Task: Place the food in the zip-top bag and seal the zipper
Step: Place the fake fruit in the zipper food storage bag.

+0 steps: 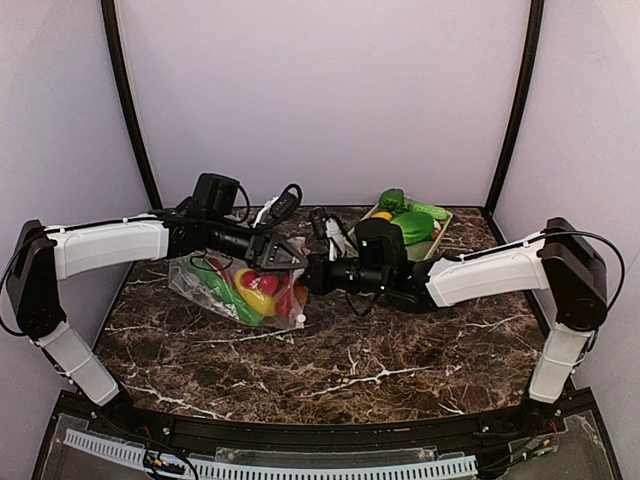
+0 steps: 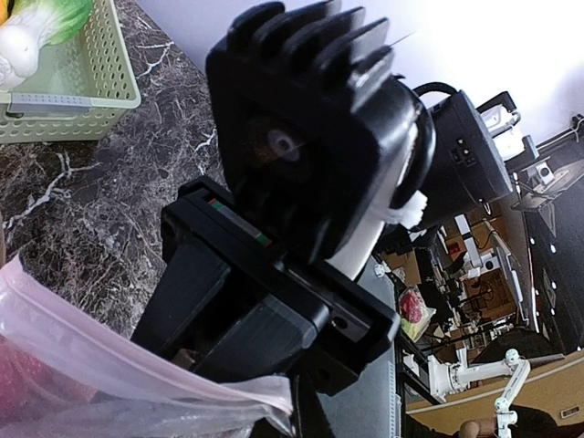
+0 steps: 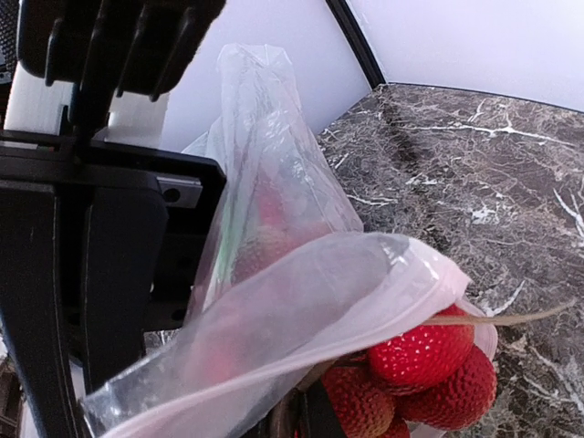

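Dark marble table (image 1: 400, 350), lilac walls all round. Left arm (image 1: 110, 245) stretches in level from the left and right arm (image 1: 490, 275) from the right. They meet just left of centre, wrists nearly nose to nose. At the back just right of centre there's a pale green basket (image 1: 445, 228) with a bok choy (image 2: 36, 27) and other green bits in it, well apart from the grippers. The zip-top bag (image 1: 215, 290) lies under the left forearm with the food (image 1: 255, 290) inside, red pieces (image 3: 420, 351) bulging near the mouth. Left gripper (image 1: 290, 255) is closed tight and right gripper (image 1: 312, 275) nearly so, the left pinching film at the bag's right edge, the right holding the stem of a red fruit. The pink zipper (image 2: 109, 347) runs straight into the left one's jaws.
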